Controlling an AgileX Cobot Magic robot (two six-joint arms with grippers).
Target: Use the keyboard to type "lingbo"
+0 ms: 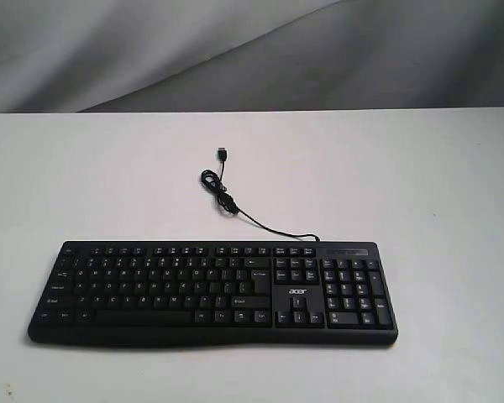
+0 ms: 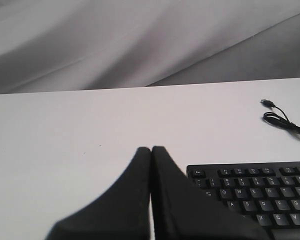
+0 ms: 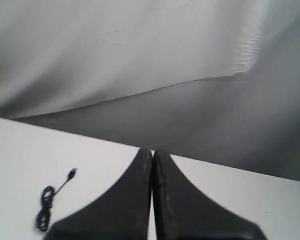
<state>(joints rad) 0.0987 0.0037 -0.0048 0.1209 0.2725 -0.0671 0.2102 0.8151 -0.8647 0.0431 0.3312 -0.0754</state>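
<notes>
Acer keyboard [image 1: 212, 292] sits lower centre, untouched; left pincer [image 2: 151, 148] and right pincer [image 3: 152, 151] are pinched closed and empty, probably best kept so to tap L alone.

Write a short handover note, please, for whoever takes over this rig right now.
Wide black plastic keyboard: flat on the white table, number pad on the right of the exterior view; its thin black cable lies loose behind it, plug free.
Left gripper: jaws shut, empty, beside the keyboard's Esc corner in its wrist view, touching no key.
Right gripper: jaws shut, empty; keyboard out of its view.
Done: no keypress evident; neither arm shows in the exterior view.
Left: probably all of "lingbo".
</notes>
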